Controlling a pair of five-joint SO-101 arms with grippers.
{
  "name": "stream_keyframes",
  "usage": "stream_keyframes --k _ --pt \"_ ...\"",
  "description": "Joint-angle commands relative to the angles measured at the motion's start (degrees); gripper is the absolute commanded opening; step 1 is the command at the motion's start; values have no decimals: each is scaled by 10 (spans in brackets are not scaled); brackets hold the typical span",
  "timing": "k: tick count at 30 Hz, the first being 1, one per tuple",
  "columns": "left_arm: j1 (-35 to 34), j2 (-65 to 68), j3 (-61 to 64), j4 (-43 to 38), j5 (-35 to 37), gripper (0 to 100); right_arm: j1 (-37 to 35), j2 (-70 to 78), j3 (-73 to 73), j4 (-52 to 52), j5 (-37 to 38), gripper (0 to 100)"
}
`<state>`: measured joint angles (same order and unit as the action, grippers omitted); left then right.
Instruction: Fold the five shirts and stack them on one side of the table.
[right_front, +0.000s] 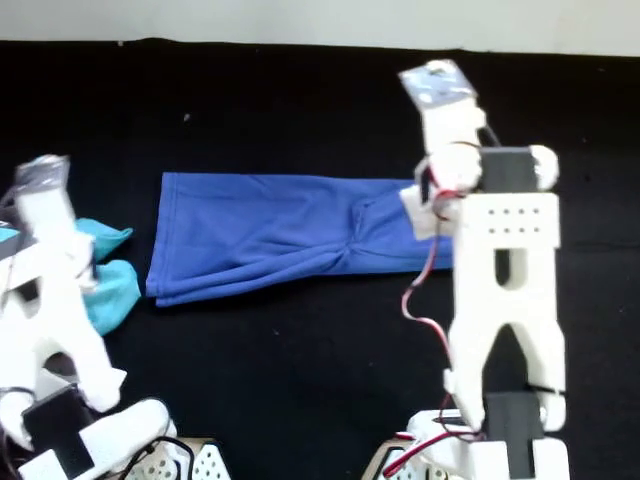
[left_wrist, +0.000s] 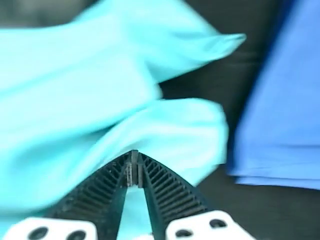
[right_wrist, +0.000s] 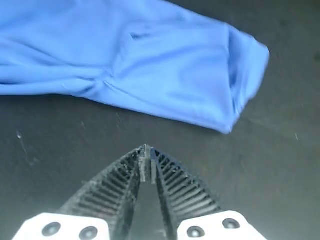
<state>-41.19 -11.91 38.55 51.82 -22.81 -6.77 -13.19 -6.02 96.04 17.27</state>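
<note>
Across the middle of the table (right_front: 300, 380) lies the blue shirt (right_front: 270, 235), folded long and puckered midway. My right claw (right_wrist: 147, 162) is pressed together over bare table just beside the shirt's end. My left claw (left_wrist: 134, 170) is pressed together too, over the crumpled cyan shirt (left_wrist: 75, 100). If I pinch only the top layer, I'd likely drag the fold open, and that pucker could make the stack lumpy.
</note>
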Motion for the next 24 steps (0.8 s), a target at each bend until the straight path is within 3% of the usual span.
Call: stream_keyframes --k 1,5,10,14,18,24 --pt "-45 41 -21 -10 -62 8 39 -45 55 3 9 6" --pt "-126 135 -47 -89 -131 8 85 -84 163 -29 9 6" --pt "-225 263 -239 -73 -144 8 160 -176 285 -95 10 6" --pt "-235 337 -418 83 -138 8 194 -238 406 -168 10 6" --pt "-196 367 -543 227 -97 8 200 -275 500 -230 10 9" --pt "-110 343 -645 385 -91 10 202 -275 545 -249 7 55"
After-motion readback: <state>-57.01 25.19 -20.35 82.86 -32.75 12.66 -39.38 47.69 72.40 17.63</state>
